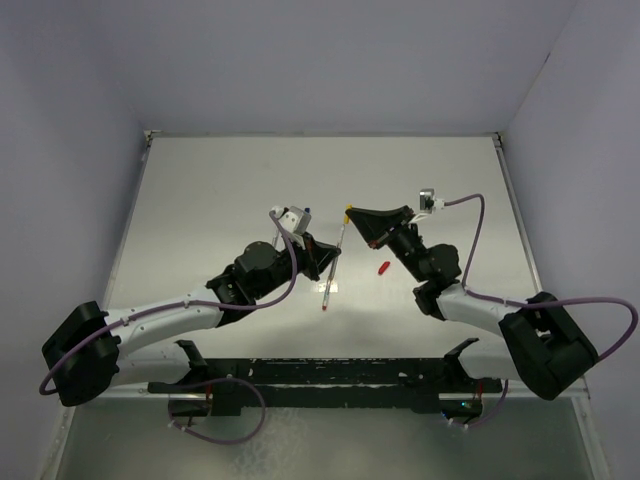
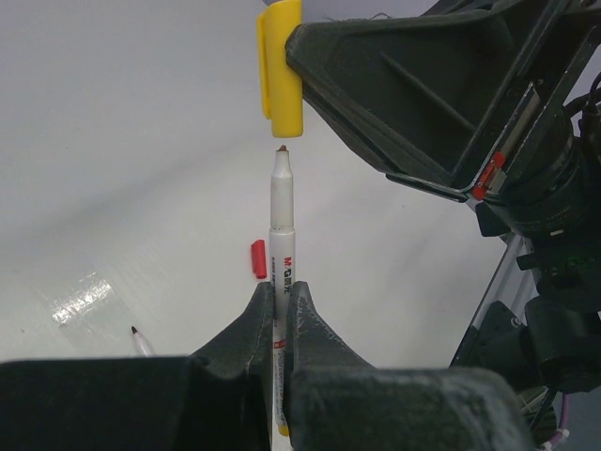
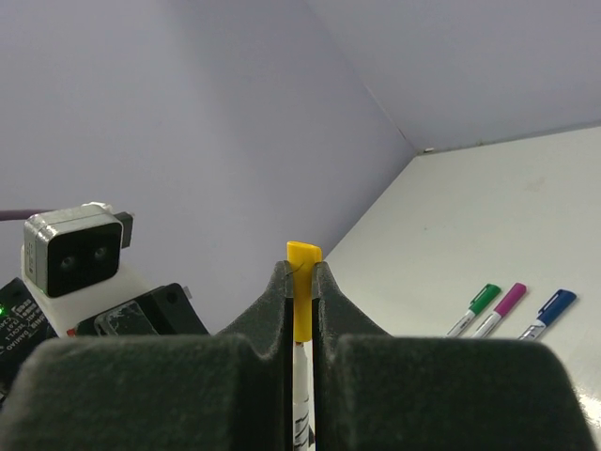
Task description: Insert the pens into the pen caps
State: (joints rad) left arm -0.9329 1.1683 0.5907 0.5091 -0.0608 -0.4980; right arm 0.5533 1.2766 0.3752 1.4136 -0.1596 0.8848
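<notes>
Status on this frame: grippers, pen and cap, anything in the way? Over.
Left gripper shut on pen. Right gripper shut on yellow cap. Pen tip just short of cap mouth, aligned, not in. Nothing between them.

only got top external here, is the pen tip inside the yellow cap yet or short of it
Observer: Not in yet. The left wrist view shows a small gap between the tip of the pen and the open end of the yellow cap. The two look lined up.
Operator: how are they held
Observer: The left gripper is shut on the pen's barrel. In the right wrist view the right gripper is shut on the cap, whose top pokes out above it.
</notes>
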